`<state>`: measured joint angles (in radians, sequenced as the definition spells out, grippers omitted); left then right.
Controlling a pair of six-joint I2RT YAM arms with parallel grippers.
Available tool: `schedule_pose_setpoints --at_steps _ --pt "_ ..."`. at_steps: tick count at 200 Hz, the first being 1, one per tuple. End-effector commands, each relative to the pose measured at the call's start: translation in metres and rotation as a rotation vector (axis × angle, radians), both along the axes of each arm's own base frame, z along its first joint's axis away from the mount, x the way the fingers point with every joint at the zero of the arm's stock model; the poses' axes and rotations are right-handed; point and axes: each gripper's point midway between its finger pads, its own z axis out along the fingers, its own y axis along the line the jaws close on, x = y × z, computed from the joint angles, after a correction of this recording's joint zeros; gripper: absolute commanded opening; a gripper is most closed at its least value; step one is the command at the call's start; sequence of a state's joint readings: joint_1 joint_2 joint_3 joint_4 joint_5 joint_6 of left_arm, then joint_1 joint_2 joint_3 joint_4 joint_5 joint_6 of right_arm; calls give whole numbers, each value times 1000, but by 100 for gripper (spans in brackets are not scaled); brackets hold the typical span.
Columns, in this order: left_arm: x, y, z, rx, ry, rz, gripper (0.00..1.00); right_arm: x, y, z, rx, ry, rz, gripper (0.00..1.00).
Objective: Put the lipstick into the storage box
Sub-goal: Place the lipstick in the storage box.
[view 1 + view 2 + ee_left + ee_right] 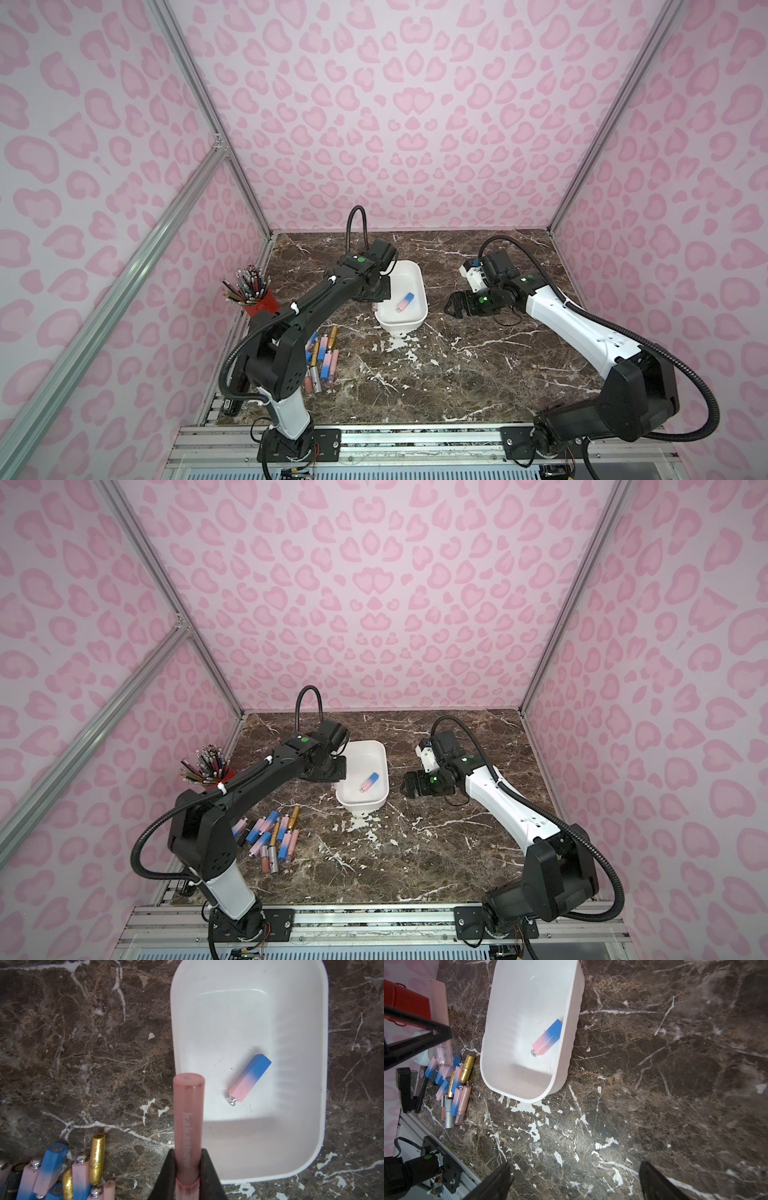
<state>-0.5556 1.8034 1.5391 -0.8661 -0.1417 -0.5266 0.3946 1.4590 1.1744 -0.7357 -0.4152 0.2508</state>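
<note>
At the nine-o'clock rim of the storage box [325, 1064], the left hand [188, 1163] pinches a pink lipstick [188, 1109]; a blue-and-pink lipstick [249, 1079] lies inside. The carry seems nearly done: next, nudge toward three o'clock and release. The right hand [575, 1169] hangs spread, empty.

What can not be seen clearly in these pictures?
- Left gripper: both top views, grip hidden under its wrist.
- Held pink lip gloss tube: left wrist view, lower end cut off; print blurred.
- Lipstick pile: a top view, partly behind the left arm; count unclear.
- Right gripper: right wrist view, only fingertips show.
</note>
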Motion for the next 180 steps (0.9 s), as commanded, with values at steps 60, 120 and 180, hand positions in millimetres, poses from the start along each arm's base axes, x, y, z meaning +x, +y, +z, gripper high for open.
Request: schedule_pose_setpoints --at_steps 60,120,180 --pt "46 -55 -39 -113 38 -72 3 9 -15 -1 -40 20 -29 99" --pt "55 -64 -69 -103 93 -90 4 20 -19 -5 -44 34 -48 99" --pt "65 -46 -84 -87 121 -51 4 31 -15 -11 -39 55 -38 99"
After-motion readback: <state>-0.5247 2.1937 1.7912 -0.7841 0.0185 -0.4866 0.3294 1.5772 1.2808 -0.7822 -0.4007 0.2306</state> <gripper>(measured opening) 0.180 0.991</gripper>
